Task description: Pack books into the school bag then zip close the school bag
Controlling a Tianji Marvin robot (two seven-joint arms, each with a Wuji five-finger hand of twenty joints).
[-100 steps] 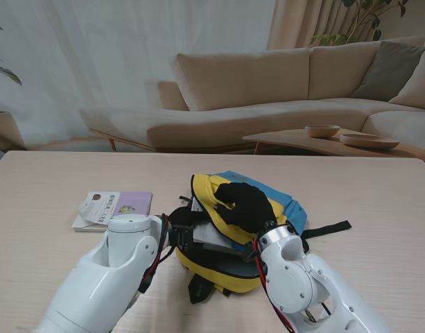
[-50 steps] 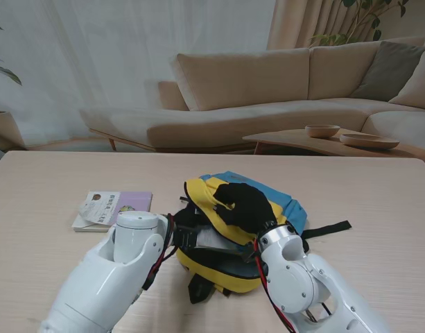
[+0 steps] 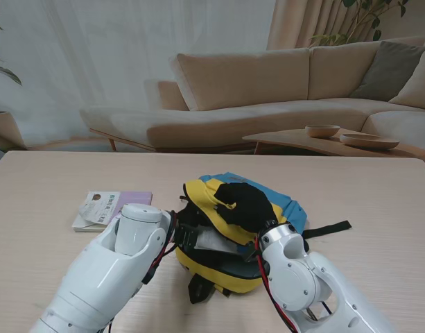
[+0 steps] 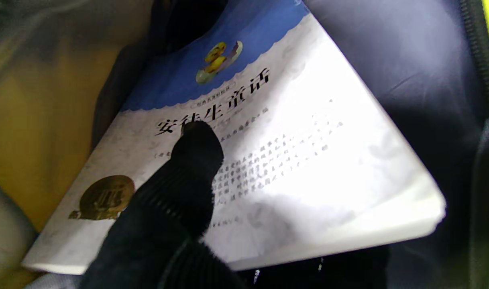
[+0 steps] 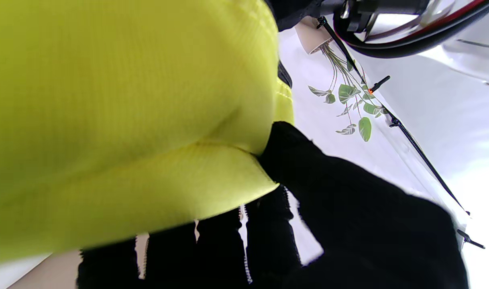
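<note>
The yellow and blue school bag (image 3: pixel 229 267) lies open mid-table. My right hand (image 3: pixel 245 203), in a black glove, is shut on the bag's yellow flap (image 5: pixel 128 120) and holds it raised; its fingers (image 5: pixel 349 208) wrap the flap's edge. My left hand (image 3: pixel 187 230) reaches into the opening, shut on a white book with a blue top (image 4: pixel 276 160). One black finger (image 4: pixel 196 152) presses on the cover, and the bag's dark lining (image 4: pixel 429 88) surrounds the book. A second book (image 3: pixel 114 208), with a purple and white cover, lies flat on the table to the left of the bag.
A black strap (image 3: pixel 328 229) trails from the bag toward the right, and a black buckle strap (image 3: pixel 198 288) lies at the bag's near side. The wooden table (image 3: pixel 46 187) extends around the bag. A sofa (image 3: pixel 267 90) and a low table with bowls (image 3: pixel 344 139) stand beyond.
My left arm has pushed down, farther into the bag's opening, with the book. The right hand and the flap have stayed about where they were.
</note>
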